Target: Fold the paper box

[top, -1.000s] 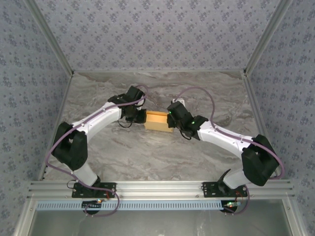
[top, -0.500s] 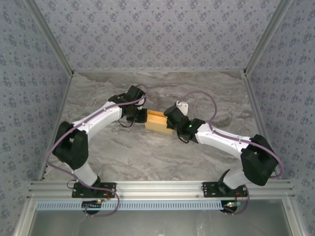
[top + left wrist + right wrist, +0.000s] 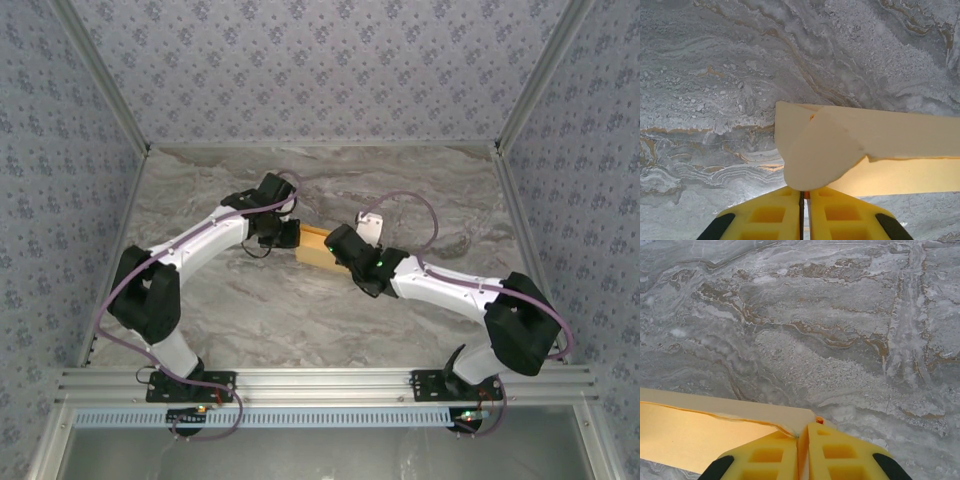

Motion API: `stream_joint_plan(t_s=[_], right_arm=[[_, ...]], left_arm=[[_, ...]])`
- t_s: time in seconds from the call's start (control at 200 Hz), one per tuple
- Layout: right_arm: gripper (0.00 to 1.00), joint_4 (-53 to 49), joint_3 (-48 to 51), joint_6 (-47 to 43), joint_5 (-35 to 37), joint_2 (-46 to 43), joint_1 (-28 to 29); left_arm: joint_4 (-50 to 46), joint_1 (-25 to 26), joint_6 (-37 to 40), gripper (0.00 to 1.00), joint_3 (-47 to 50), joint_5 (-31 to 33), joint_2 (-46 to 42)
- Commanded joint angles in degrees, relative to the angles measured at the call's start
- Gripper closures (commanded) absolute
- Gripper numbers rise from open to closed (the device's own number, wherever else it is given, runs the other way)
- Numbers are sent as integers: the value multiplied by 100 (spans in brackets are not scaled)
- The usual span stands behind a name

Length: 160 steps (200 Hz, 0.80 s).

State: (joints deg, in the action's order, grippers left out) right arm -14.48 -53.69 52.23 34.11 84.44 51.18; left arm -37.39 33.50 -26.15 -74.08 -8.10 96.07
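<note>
box (image 3: 312, 245): tan, thin card, long shape. Lies near mid of table (image 3: 250, 310), a bit closer to far edge, well away from L & R edges, btw. the two grippers.
L gripper (image 3: 292, 234): at box's L end. In L wrist view its yellow pads (image 3: 772, 215) are pressed tight together, w/ the box's round flap (image 3: 815, 160) nipped at the tips.
R gripper (image 3: 338, 248): at box's R end. In R wrist view its pads are pressed together too, w/ a corner of the box caught btw. them.
box faces: pale edge on top, deeper yellow face under it, seen in both wrist views.
arms (image 3: 210, 240): white w/ black joints, both bent in toward mid.
table look: grey marble.
</note>
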Motion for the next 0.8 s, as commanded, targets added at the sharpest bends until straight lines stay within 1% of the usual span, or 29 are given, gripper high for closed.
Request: stream_joint_plan(t_s=[0.0, 0.13, 0.28, 0.47, 0.61, 0.645, 0.725, 0.77, 0.795], right_arm=[[87, -79, 177, 401, 136, 28, 63], [87, -65, 177, 472, -61, -23, 25], [87, -1, 191, 491, -55, -23, 21], [88, 214, 559, 625, -35, 91, 59], [87, 253, 763, 710, -80, -21, 103], [86, 249, 790, 716, -88, -87, 115], [77, 196, 807, 702, -110, -243, 128], [74, 185, 807, 627, -139, -334, 125], [68, 167, 797, 595, -141, -404, 124]], left_arm=[[-14, 50, -31, 89, -53, -108, 132], [-28, 49, -22, 89, -53, -78, 123], [-10, 47, -30, 89, -38, -79, 131], [84, 44, -57, 89, 55, -54, 132], [241, 54, -109, 89, 218, 23, 89], [273, 60, -110, 89, 256, 52, 71], [334, 78, -110, 90, 326, 154, 37], [384, 96, -102, 90, 364, 211, 17], [410, 101, -100, 90, 384, 243, 10]])
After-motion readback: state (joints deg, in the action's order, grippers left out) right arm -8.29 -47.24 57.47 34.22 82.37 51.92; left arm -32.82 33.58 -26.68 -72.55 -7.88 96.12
